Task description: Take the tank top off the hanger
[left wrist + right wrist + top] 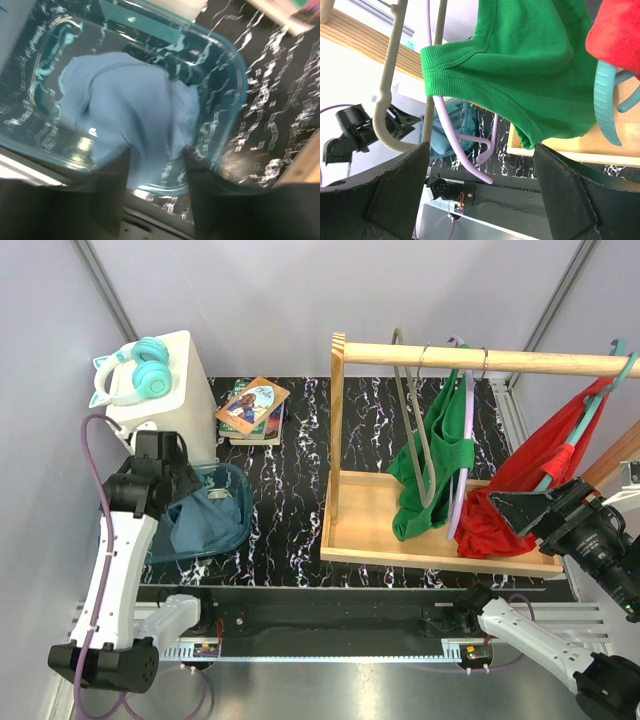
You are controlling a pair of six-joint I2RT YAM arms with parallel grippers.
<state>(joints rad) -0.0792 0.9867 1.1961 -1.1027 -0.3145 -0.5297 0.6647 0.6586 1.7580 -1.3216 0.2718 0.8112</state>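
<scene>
You're in a robot lab test cell, not a home: plain grey wall panels (260, 300) in aluminium framing (105, 290), black marbled mat (295, 490) on the table, staged props: small wooden rack (530, 361), headphones (140, 370) on a white box (185, 370), books (252, 405).

Garment (200, 523) in tub (244, 502), left of rack (337, 440); books (252, 408) behind tub.

Marbled table (295, 502): bin (241, 483), books (252, 408), rack (368, 522), box (186, 368)

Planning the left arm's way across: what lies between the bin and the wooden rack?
Nothing. The top view shows only bare marbled tabletop between the bin and the rack.
</scene>
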